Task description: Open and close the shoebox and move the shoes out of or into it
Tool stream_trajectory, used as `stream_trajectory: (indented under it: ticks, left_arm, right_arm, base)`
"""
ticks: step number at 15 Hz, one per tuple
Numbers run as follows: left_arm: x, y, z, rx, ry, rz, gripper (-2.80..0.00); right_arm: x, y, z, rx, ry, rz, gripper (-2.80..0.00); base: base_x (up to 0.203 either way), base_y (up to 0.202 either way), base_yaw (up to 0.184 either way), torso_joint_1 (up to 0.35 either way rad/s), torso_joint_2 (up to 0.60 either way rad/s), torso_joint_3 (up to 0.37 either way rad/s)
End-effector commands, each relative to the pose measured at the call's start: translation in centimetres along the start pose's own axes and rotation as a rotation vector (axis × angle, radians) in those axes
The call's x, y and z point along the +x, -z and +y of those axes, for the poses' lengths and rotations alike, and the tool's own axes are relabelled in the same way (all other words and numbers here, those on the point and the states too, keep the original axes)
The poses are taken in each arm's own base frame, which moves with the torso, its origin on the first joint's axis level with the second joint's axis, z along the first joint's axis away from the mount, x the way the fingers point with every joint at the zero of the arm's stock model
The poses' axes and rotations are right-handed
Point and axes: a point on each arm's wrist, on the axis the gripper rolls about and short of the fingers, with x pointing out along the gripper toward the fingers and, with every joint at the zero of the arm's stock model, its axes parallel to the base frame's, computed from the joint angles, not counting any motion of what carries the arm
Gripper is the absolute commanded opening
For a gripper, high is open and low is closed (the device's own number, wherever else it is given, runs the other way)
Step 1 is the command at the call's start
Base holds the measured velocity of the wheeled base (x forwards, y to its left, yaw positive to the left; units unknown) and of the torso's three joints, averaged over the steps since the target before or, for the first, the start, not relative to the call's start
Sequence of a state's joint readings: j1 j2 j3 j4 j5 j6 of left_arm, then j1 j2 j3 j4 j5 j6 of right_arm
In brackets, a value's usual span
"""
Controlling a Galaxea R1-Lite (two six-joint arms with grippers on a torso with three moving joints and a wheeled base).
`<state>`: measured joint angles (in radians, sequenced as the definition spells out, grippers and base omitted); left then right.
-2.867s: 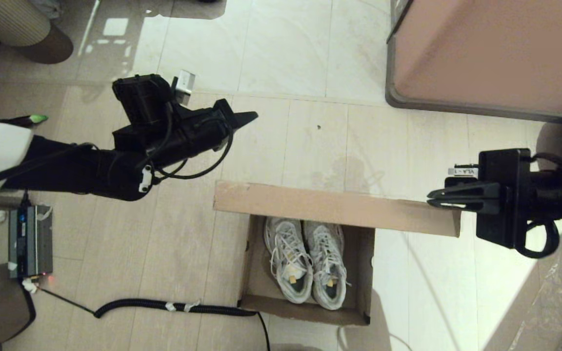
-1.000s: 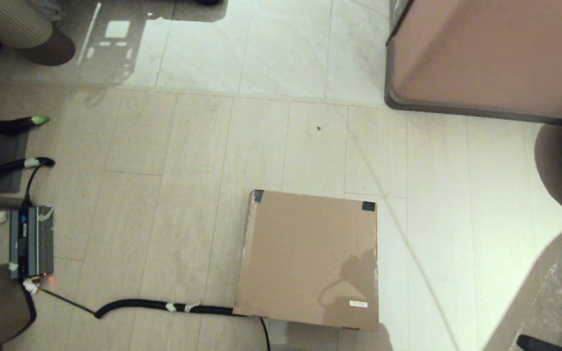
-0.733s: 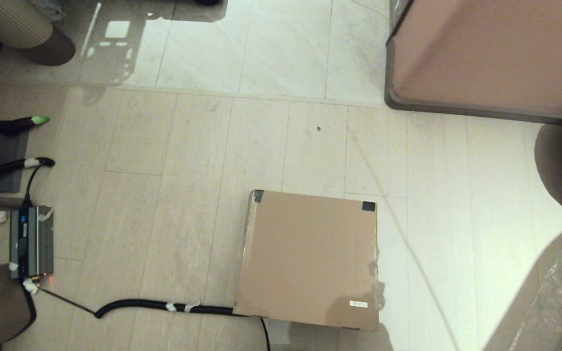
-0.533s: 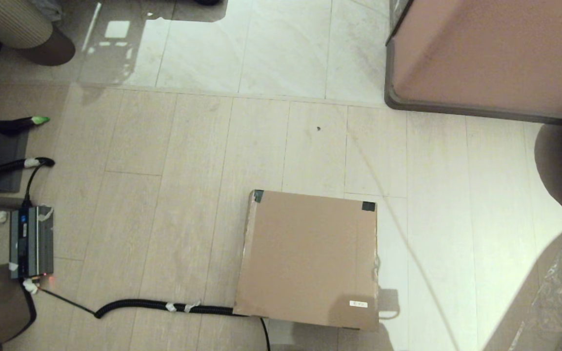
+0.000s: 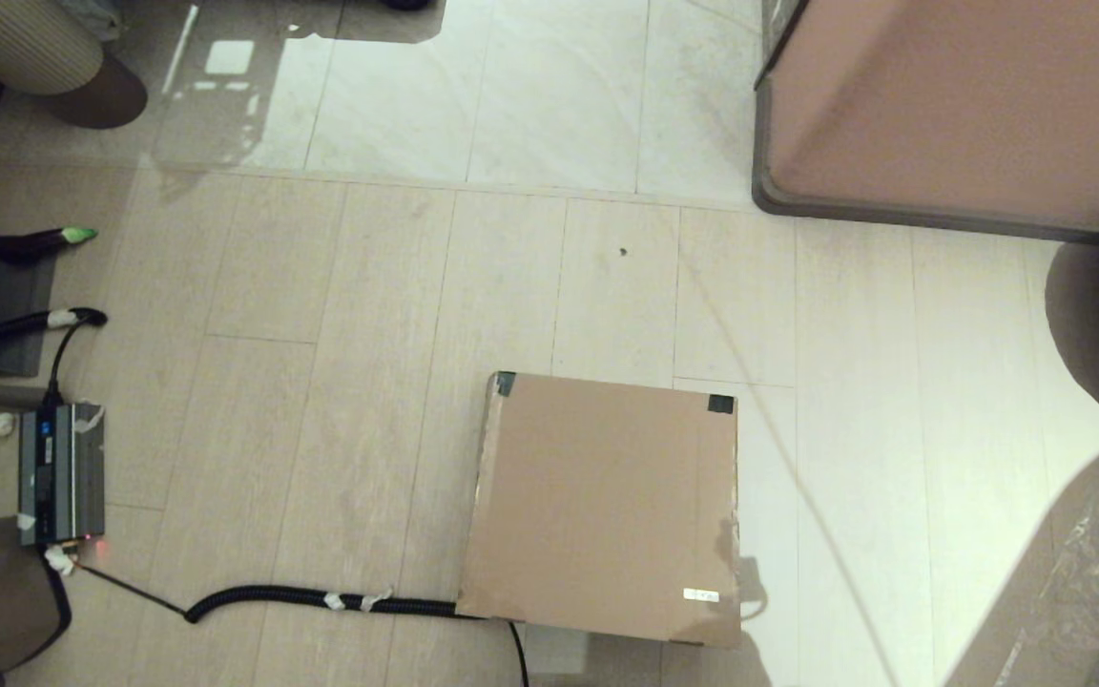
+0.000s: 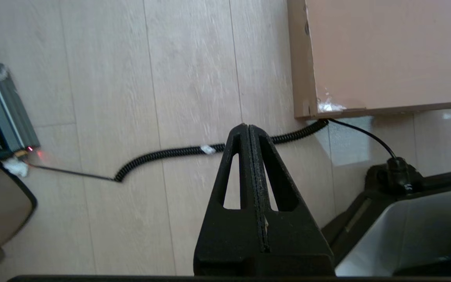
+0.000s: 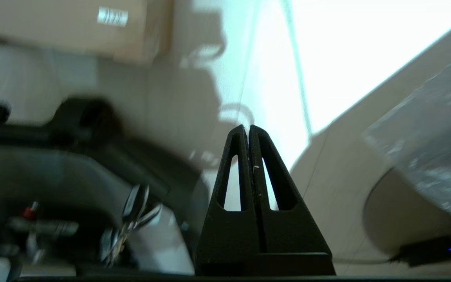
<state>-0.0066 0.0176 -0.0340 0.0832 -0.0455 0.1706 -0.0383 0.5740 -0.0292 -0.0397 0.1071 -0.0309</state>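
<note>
The brown cardboard shoebox (image 5: 607,506) lies on the floor with its lid flat down, dark tape at its two far corners and a small white label near its front right corner. The shoes are hidden inside it. Neither arm shows in the head view. My left gripper (image 6: 248,127) is shut and empty, high over the floor beside the shoebox (image 6: 386,55) front left corner. My right gripper (image 7: 248,128) is shut and empty too, hanging close to my base, with the shoebox (image 7: 65,23) labelled corner ahead of it.
A coiled black cable (image 5: 321,601) runs along the floor from a grey electronics unit (image 5: 58,472) to the box's front left corner. A large pinkish-brown cabinet (image 5: 960,105) stands at the back right. Crinkled plastic (image 5: 1084,592) lies at the right front.
The lid that stood open over the shoes now lies flat on the box. Both arms have drawn back out of the head view. In the last second only a shadow shifted by the box's right front.
</note>
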Motion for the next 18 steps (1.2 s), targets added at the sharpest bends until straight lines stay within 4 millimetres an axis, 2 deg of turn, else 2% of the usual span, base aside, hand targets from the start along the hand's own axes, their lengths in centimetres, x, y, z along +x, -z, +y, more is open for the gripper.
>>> stream_trajectory:
  ticks: [1, 3, 6, 9, 10, 12, 15, 18]
  left_arm:
    - [-0.1, 0.0, 0.0, 0.005, -0.01, -0.016, -2.8]
    - [-0.2, 0.0, 0.0, 0.004, -0.013, -0.013, -2.8]
    - [-0.1, 0.0, 0.0, -0.026, -0.013, -0.019, -2.8]
    - [-0.1, 0.1, 0.0, -0.037, -0.019, -0.015, -2.8]
    - [-0.1, 0.1, 0.0, -0.04, -0.023, -0.014, -2.8]
    - [-0.1, 0.1, 0.0, -0.045, -0.025, -0.014, -2.8]
    - [-0.1, 0.1, 0.0, -0.041, -0.018, -0.017, -2.8]
    - [-0.1, 0.1, 0.0, -0.116, -0.045, -0.015, -2.8]
  right_arm:
    - [-2.0, 0.6, 0.1, -0.015, 0.058, -0.204, -2.8]
    - [-3.1, 1.2, 0.1, -0.036, 0.12, -0.332, -2.8]
    - [-4.5, 2.5, 0.2, -0.072, 0.126, -0.506, -2.8]
    - [-4.8, 1.9, 0.2, -0.082, 0.123, -0.663, -2.8]
    - [-4.7, 1.9, 0.2, -0.083, 0.127, -0.679, -2.8]
    - [-4.2, 2.6, 0.1, -0.071, 0.143, -0.585, -2.8]
    - [-3.8, 3.4, 0.3, -0.101, 0.065, -0.483, -2.8]
    - [-3.7, 3.5, 0.3, -0.052, 0.061, -0.493, -2.8]
  base:
    - [0.0, 0.0, 0.0, 0.0, 0.0, 0.0]
    - [0.0, 0.0, 0.0, 0.0, 0.0, 0.0]
    - [0.0, 0.0, 0.0, 0.0, 0.0, 0.0]
    - [0.0, 0.0, 0.0, 0.0, 0.0, 0.0]
    - [0.0, 0.0, 0.0, 0.0, 0.0, 0.0]
    - [0.0, 0.0, 0.0, 0.0, 0.0, 0.0]
    - [0.0, 0.0, 0.0, 0.0, 0.0, 0.0]
    - [0.0, 0.0, 0.0, 0.0, 0.0, 0.0]
